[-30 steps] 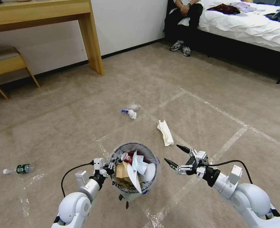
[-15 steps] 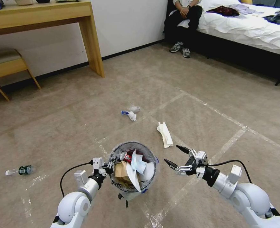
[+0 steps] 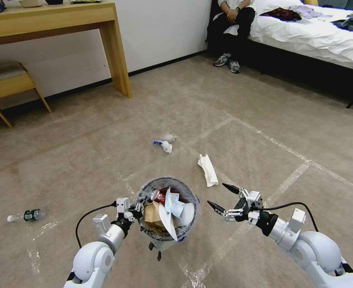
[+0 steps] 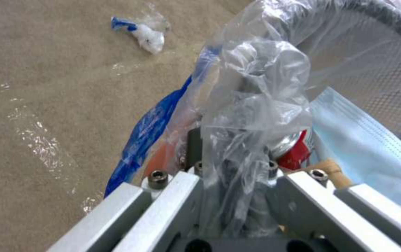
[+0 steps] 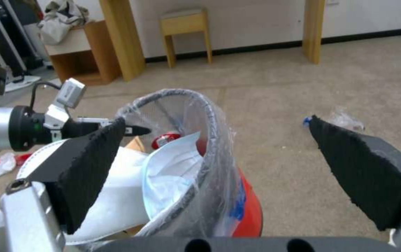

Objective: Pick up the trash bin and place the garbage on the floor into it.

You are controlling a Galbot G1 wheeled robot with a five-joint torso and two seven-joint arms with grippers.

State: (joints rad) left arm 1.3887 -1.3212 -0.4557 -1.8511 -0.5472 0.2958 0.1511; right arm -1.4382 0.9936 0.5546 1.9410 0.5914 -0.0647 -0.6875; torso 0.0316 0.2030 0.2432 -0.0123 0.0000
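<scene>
The trash bin (image 3: 184, 228) is full of paper, a red can and a blue mask, and stands low in front of me. My left gripper (image 3: 139, 208) is shut on its near-left rim, pinching the grey rim (image 4: 373, 17) and the clear liner bag (image 4: 251, 91). My right gripper (image 3: 223, 197) hangs open just right of the bin (image 5: 209, 115), its black pads (image 5: 88, 164) apart with nothing between them. Garbage lies on the floor (image 3: 264, 120): a white folded piece (image 3: 208, 170), a blue-and-white wrapper (image 3: 164, 143) and a small bottle (image 3: 24, 215).
A wooden table (image 3: 116, 52) and a stool (image 3: 8, 80) stand against the far-left wall. A bed (image 3: 312, 36) lines the far right. White tape lines (image 3: 288, 148) cross the carpet. A white-and-red scrap (image 5: 4, 162) lies beyond the left arm.
The whole head view shifted slightly, so the camera moved. Both arms keep nearly the same pose, the left still gripping the bin's rim and the right still open.
</scene>
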